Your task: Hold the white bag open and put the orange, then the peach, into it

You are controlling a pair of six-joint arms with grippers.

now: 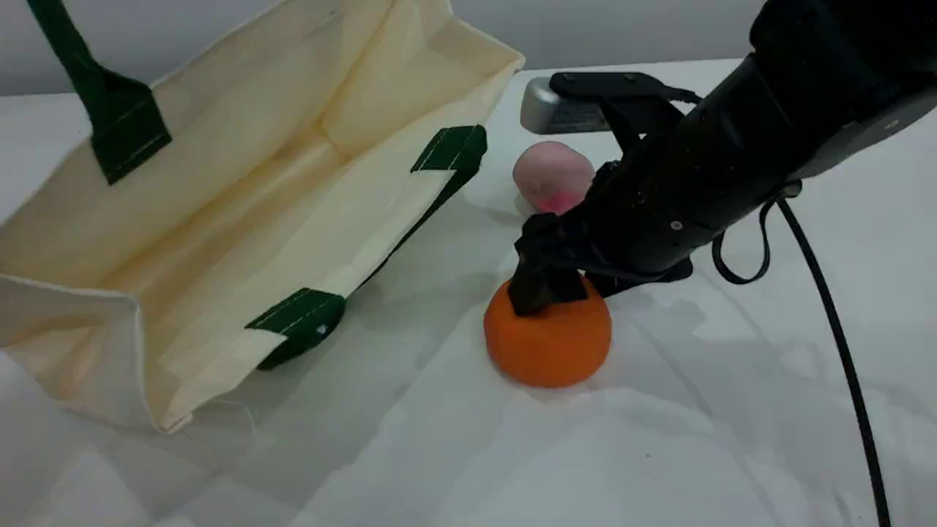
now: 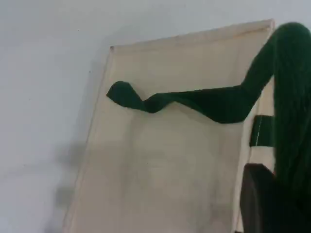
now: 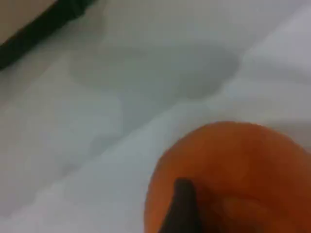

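The white bag (image 1: 241, 190) lies on the table's left with its mouth gaping toward the fruits. One dark green handle (image 1: 66, 44) is pulled taut up past the top edge. In the left wrist view that handle (image 2: 286, 97) runs down into my left gripper (image 2: 277, 194), which is shut on it. The orange (image 1: 549, 344) rests on the table right of the bag. My right gripper (image 1: 545, 289) sits on its top, its fingers closed against it, and a dark fingertip (image 3: 182, 208) touches the orange (image 3: 243, 174). The peach (image 1: 553, 178) lies just behind, partly hidden by the right arm.
A grey and black device (image 1: 564, 110) is mounted on the right arm. A black cable (image 1: 842, 351) trails from the right arm down the right side. The bag's other green handle (image 1: 410, 227) lies under its near rim. The white table cover (image 1: 659, 454) is wrinkled.
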